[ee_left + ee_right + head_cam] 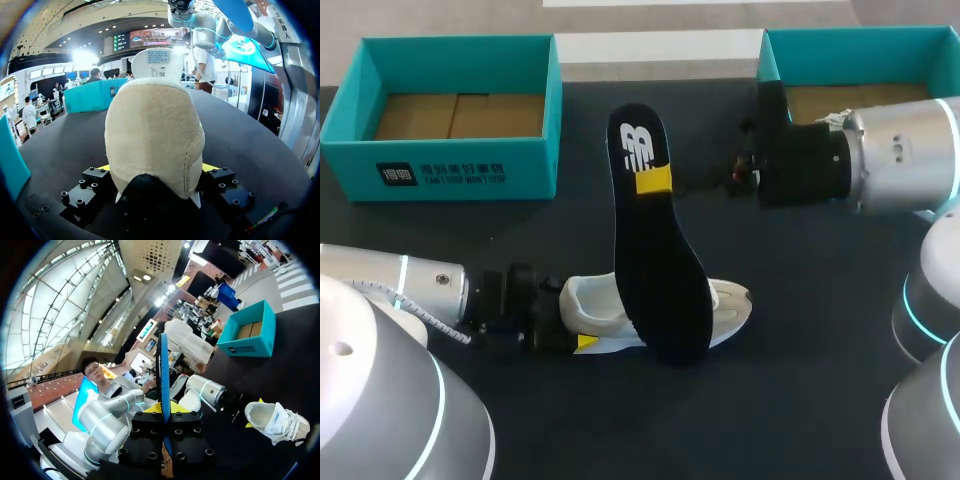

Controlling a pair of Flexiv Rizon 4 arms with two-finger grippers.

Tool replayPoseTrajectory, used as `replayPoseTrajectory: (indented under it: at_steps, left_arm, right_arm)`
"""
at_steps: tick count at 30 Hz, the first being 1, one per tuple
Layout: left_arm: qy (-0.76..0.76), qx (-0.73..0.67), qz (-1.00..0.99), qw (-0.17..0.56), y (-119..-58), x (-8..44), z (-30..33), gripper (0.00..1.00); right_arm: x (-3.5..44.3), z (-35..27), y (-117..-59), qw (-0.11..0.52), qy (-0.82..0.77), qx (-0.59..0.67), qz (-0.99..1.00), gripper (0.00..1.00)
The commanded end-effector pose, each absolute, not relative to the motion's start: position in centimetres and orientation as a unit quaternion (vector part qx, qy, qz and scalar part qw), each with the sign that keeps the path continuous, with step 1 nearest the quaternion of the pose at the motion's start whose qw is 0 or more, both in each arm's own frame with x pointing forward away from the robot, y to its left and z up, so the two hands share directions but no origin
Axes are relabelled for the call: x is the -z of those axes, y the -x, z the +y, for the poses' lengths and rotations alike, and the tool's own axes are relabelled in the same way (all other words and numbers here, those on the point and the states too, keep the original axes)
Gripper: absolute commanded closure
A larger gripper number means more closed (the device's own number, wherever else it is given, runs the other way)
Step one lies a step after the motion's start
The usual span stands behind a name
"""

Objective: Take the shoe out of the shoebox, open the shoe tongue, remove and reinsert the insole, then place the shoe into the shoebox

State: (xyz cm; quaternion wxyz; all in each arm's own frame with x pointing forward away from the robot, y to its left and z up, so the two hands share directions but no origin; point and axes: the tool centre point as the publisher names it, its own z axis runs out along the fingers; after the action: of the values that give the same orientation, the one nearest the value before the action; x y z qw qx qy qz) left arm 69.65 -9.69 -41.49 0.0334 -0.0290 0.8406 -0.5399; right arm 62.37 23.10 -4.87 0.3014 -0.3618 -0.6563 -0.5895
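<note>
A white shoe [725,305] stands upright on the dark table, toe to the right. My left gripper [575,322] is shut on its heel; in the left wrist view the beige heel [155,135] fills the gap between the yellow tips of that gripper [157,172]. My right gripper [655,181] is shut on a long black insole [660,270], which hangs well above the shoe. In the right wrist view the insole [162,370] stands edge-on in the right gripper [163,409], with the shoe [277,422] off to one side.
An open teal shoebox [450,170] with a cardboard floor stands at the back left. A second teal box [860,45] is at the back right, partly behind my right arm [890,155]. My left arm [410,285] lies low along the front left.
</note>
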Motion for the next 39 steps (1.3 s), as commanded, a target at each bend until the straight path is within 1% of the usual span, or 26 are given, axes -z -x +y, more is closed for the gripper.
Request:
replayPoseTrajectory:
  at_steps: [1,14,15,16,17,26,29,31,32,39]
  left_arm:
    - [0.03,0.539,0.841,0.034,-69.5,41.7,-9.9,1.0]
    - [0.03,0.539,0.841,0.034,-69.5,41.7,-9.9,1.0]
    - [0.026,0.536,0.843,0.035,-69.4,41.5,-9.7,0.84]
    - [0.019,0.535,0.844,0.031,-69.2,41.4,-9.6,0.53]
    - [0.013,0.53,0.847,0.03,-69.2,41.3,-9.6,0.0]
    - [0.021,0.505,0.862,0.036,-69.1,39.9,-8.9,0.0]
    - [0.033,0.47,0.881,0.04,-68.9,39.0,-8.4,0.0]
    - [0.047,0.427,0.903,0.024,-69.1,38.8,-7.9,0.0]
    - [0.059,0.41,0.909,0.048,-69.2,38.6,-7.6,0.0]
    - [0.059,0.41,0.909,0.048,-69.2,38.6,-7.6,0.0]
  right_arm:
    - [5.0,23.6,-62.4,0.3,0.364,0.589,-0.656,1.0]
    - [5.0,23.6,-62.4,0.3,0.364,0.589,-0.656,1.0]
    - [5.0,23.6,-62.4,0.3,0.364,0.589,-0.656,1.0]
    - [5.0,23.6,-62.4,0.3,0.364,0.589,-0.656,1.0]
    - [5.0,23.6,-62.4,0.3,0.364,0.589,-0.656,1.0]
    - [5.0,23.6,-62.4,0.3,0.364,0.589,-0.656,1.0]
    - [5.0,23.6,-62.4,0.3,0.364,0.589,-0.656,1.0]
    - [5.0,23.6,-62.4,0.3,0.364,0.589,-0.656,1.0]
    - [5.0,23.6,-62.4,0.3,0.364,0.589,-0.656,1.0]
    - [5.0,23.6,-62.4,0.3,0.364,0.589,-0.656,1.0]
